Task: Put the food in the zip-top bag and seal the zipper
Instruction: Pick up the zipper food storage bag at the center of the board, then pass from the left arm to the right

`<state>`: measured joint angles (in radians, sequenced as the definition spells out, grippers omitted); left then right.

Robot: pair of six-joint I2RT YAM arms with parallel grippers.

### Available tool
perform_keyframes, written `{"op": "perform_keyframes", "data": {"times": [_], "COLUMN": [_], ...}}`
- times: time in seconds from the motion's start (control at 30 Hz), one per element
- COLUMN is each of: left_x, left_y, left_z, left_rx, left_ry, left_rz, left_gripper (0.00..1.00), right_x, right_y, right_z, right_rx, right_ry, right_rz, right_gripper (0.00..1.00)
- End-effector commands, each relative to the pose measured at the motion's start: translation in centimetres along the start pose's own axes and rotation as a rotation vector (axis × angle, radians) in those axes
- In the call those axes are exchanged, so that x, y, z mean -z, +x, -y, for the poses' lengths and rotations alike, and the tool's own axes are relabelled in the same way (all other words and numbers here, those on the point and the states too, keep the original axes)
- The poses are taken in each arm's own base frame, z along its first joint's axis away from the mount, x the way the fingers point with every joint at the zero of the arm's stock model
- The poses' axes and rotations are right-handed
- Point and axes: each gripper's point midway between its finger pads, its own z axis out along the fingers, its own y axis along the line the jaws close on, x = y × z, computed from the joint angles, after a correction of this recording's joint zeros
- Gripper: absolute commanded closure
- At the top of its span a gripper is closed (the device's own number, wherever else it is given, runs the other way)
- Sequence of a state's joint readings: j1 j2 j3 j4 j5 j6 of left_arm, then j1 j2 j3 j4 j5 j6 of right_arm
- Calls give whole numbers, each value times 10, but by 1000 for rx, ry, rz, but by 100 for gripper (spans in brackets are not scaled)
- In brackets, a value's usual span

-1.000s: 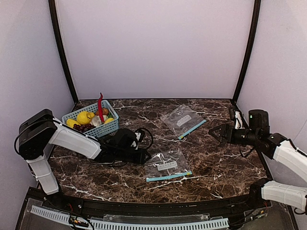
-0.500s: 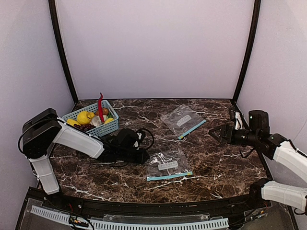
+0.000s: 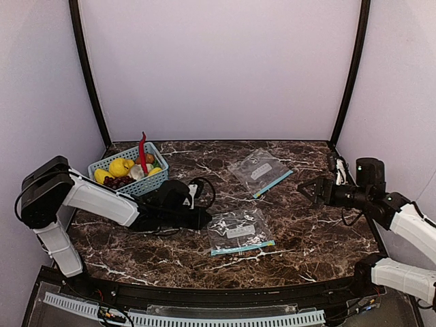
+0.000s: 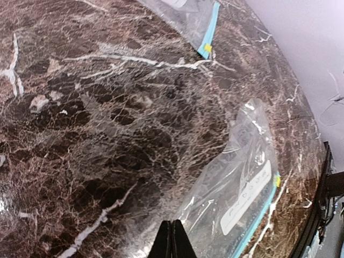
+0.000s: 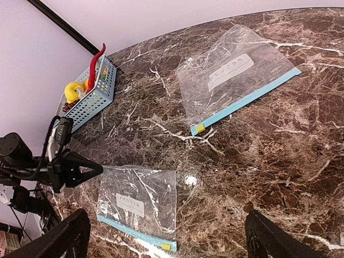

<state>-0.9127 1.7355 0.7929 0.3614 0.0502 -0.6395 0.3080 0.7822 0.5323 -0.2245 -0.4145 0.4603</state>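
Step in hand: getting hold of the bag, ahead of any loading. Left hand [image 4: 172,236] lies low along the tabletop [image 3: 306,231], its fingers pressed fully together at the 9 o'clock corner of the near bag [image 3: 238,231]. The plastic there is puckered and drawn to the tips, so I read it as a pinch on that corner (a thin bite, hard to confirm). The bag lies at roughly 6 o'clock on the tabletop, with its teal zipper [image 3: 242,248] along the near edge; I cannot tell whether it is sealed. A second bag [image 3: 260,170] lies apart at 1 o'clock, with nothing touching it.

Right hand [image 3: 304,189] hovers at 3 o'clock, fingers spread wide, holding nothing, aimed toward the bags.

Lemons [image 3: 120,166] sit in the blue basket [image 3: 151,182] at 10 o'clock, beside a red chili [image 3: 142,151] and dark grapes [image 3: 117,182]. None are bagged.

Next, by my judgement, the mouth needs opening. That calls for the right hand to take the lip at the zipper while the left anchors. The film looks slippery, and a corner pinch could slide out.
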Motion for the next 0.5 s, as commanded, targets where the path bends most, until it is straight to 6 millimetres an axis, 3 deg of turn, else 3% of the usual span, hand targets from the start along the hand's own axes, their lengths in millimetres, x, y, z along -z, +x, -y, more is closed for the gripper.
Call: {"op": "perform_keyframes", "data": {"times": [0.0,0.3,0.47], "left_x": [34,89,123], "left_y": [-33,-69,-89], "left_z": [37,69,83], "left_rx": [-16,3,34], "left_ry": [158,282,355], "left_rz": [119,266,367], "left_gripper": [99,99,99], "right_x": [0,-7,-14], "right_y": [7,29,31], "right_z": [-13,-44,-66], "right_rx": [-22,-99,-142], "right_ry": [-72,-247,-323], "right_rz": [-11,-43,-28], "right_gripper": [1,1,1]}}
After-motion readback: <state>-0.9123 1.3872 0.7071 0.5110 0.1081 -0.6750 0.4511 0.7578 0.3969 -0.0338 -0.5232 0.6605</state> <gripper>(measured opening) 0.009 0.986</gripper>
